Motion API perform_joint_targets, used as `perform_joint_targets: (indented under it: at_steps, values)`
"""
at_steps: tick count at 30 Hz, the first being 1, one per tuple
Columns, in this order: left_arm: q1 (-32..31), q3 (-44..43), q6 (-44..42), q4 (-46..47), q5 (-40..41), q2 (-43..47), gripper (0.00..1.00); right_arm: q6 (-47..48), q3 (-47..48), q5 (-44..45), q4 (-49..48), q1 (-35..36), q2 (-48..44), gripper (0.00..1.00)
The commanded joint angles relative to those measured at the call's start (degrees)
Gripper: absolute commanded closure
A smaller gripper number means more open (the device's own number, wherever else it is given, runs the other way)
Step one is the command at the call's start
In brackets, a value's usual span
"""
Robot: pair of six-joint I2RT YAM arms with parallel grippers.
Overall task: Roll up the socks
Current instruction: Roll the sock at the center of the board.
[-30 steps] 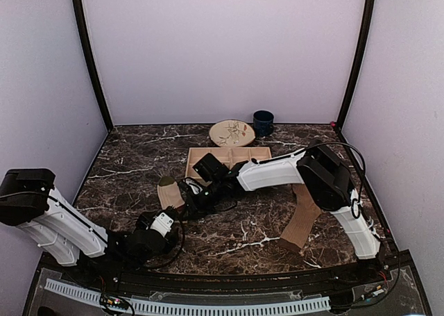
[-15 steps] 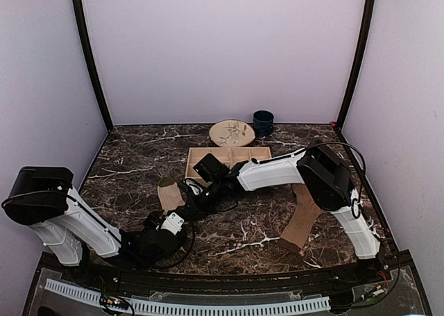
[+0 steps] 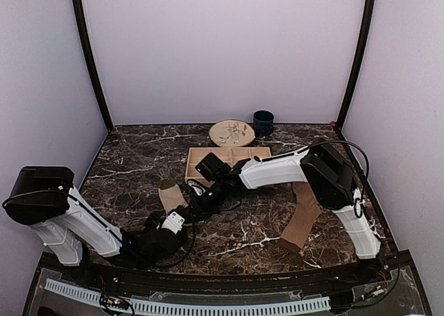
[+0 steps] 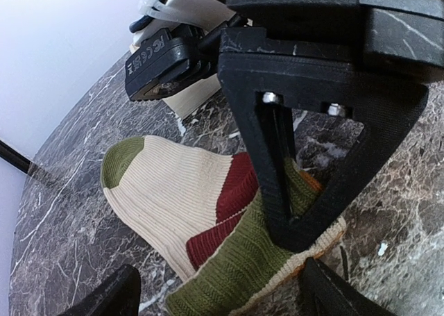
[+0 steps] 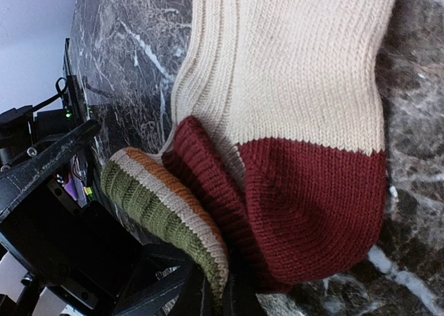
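Down at the left, the left gripper (image 3: 179, 216) hangs low, jaws spread wide and holding nothing, facing the striped sock (image 4: 173, 191). That sock lies on the table (image 3: 132, 170) left of centre, toe toward the back, its green-and-orange cuff folded over the maroon band. The right gripper (image 3: 198, 203) is pinched closed on this fold. Just behind it sits a tray (image 3: 198, 154), and well to the right lies the tan sock (image 3: 303, 215).
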State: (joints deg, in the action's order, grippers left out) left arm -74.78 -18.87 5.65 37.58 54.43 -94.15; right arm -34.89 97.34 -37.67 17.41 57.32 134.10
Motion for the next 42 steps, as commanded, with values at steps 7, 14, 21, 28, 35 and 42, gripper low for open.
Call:
perform_joint_targets:
  at_steps: [7,14,21,28,35,42]
  values:
    - [1.6,-1.2,0.9,-5.1,-7.8,-3.0,0.23,1.7,-0.9,-2.2,2.6,-1.0,-2.4,1.0]
    - [4.6,-1.4,3.2,-8.1,-14.8,-2.1,0.37,2.2,0.2,-2.8,3.4,-1.3,-1.4,1.0]
    - [6.6,-4.5,6.8,-14.0,-20.8,-5.6,0.51,2.6,1.1,-3.3,4.6,-1.7,-1.5,1.0]
    - [7.3,-4.4,11.3,-16.2,-24.9,-6.0,0.59,3.1,1.8,-3.7,5.2,-1.9,-1.3,0.99]
    - [8.9,-4.3,12.0,-16.9,-31.0,-4.7,0.64,3.9,1.2,-3.5,5.3,-2.4,-1.8,0.93]
    - [10.2,-5.0,12.2,-19.2,-36.9,-2.7,0.68,5.7,0.0,-1.6,4.6,-2.5,-2.9,0.8]
